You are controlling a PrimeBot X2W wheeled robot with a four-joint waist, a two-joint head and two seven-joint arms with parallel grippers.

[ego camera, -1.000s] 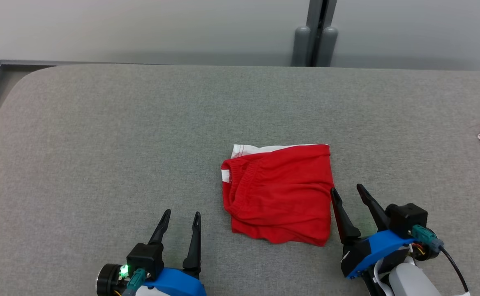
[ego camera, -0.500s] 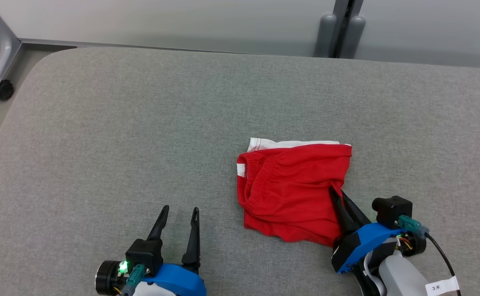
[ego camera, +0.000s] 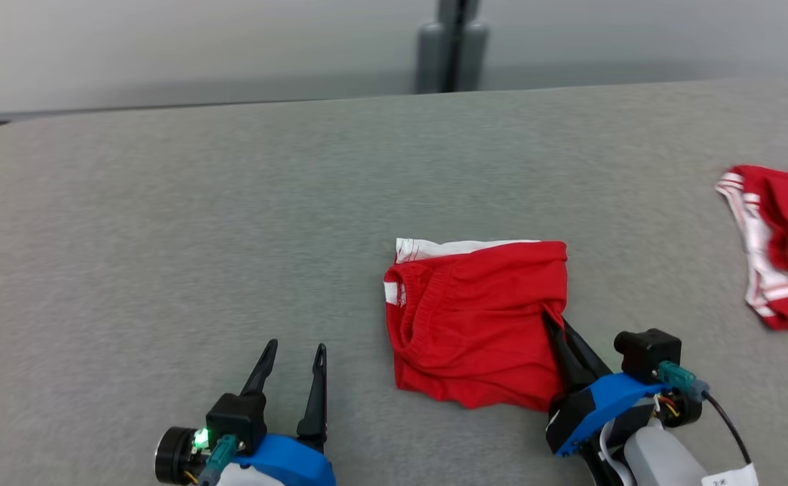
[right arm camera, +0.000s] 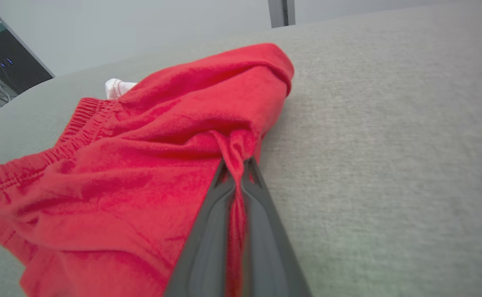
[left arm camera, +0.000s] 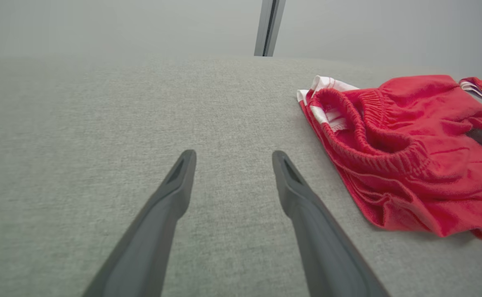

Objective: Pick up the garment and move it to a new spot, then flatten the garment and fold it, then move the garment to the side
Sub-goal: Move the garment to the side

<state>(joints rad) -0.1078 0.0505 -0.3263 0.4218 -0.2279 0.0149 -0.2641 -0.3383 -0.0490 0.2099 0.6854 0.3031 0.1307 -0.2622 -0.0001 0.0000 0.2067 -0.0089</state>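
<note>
Jaws of right gripper pinched together on a bunched fold at the right edge of the red garment — lower right of the head frame. Jaws of left gripper spread apart and empty at lower left, over the grey padded surface, apart from the cloth. Garment folded, lying right of centre, elastic waistband toward the left, white trim peeking out along its top edge. Second red-and-white garment at the frame's right edge — well apart from the first.
</note>
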